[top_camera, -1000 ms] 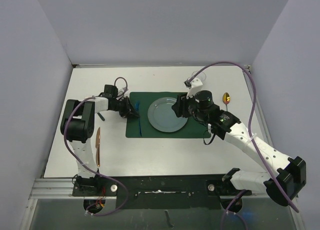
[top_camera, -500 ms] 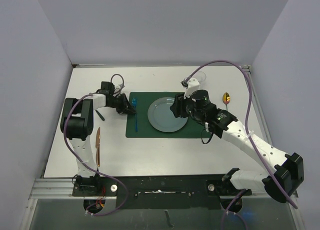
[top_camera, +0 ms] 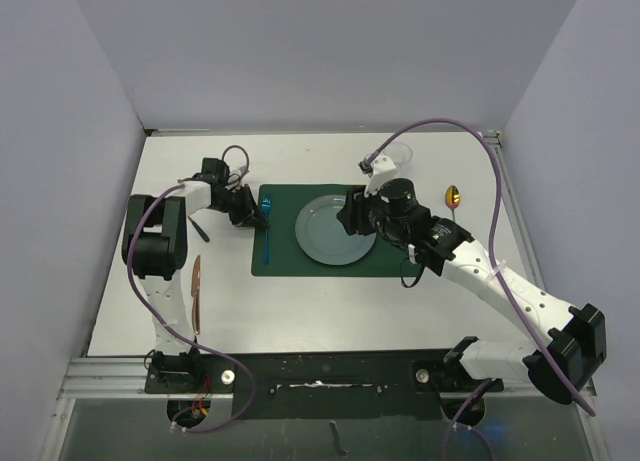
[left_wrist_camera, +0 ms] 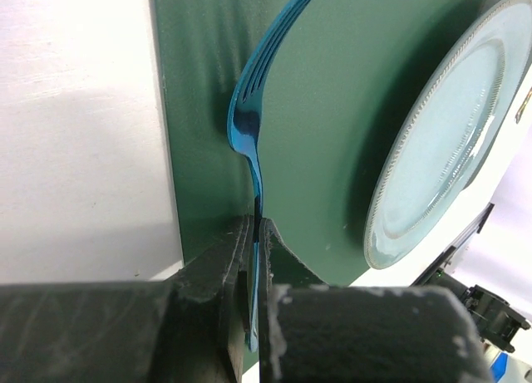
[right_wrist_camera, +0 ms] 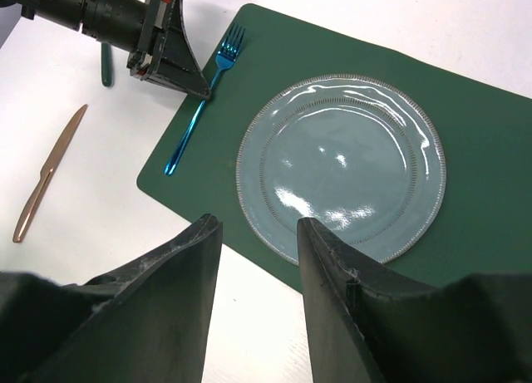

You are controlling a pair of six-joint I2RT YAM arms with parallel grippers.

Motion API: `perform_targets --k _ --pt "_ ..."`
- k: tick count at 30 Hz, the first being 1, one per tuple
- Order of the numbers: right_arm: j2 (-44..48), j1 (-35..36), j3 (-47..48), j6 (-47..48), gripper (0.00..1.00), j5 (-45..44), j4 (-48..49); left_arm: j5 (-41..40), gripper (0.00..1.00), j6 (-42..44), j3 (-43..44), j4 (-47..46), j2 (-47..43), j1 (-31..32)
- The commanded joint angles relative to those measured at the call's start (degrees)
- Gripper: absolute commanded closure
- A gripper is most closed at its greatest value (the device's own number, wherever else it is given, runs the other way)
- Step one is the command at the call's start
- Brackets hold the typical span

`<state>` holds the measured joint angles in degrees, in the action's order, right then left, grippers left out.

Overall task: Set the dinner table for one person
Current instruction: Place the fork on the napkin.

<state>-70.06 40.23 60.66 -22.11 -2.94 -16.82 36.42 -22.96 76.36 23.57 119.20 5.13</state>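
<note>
A pale blue plate [top_camera: 322, 231] sits centred on a dark green placemat [top_camera: 300, 263]. A blue fork [top_camera: 269, 245] is at the plate's 9 o'clock, tines toward 12. A copper knife [top_camera: 196, 296] lies off the mat near 8 o'clock, a gold spoon [top_camera: 453, 196] near 2, and a clear glass [top_camera: 402, 157] near 1.

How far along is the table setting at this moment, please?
Done: the plate sits on the green placemat. In hand: the left gripper is shut on the blue fork, lying left of the plate. Left: the copper knife, gold spoon and glass are off the mat on the dinner table.
</note>
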Motion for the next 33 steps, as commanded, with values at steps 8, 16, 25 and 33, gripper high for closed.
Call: perform_targets --k 8,16,25,33 --pt "0.4 1.1 3.2 -0.2 0.58 -0.1 1.4 -9.4 0.9 3.9 1.5 4.7 2.3 -0.7" --pt "-0.3 1.4 3.7 -0.1 0.58 0.4 1.4 -9.4 0.73 3.9 1.1 4.5 1.8 -0.4" --pt "-0.5 1.7 3.7 0.0 0.58 0.5 1.8 -9.4 0.52 3.4 0.2 3.8 0.6 0.1" --pt "-0.5 2.0 3.8 0.1 0.58 0.7 2.6 -16.7 0.38 3.1 0.8 6.8 -1.5 0.7"
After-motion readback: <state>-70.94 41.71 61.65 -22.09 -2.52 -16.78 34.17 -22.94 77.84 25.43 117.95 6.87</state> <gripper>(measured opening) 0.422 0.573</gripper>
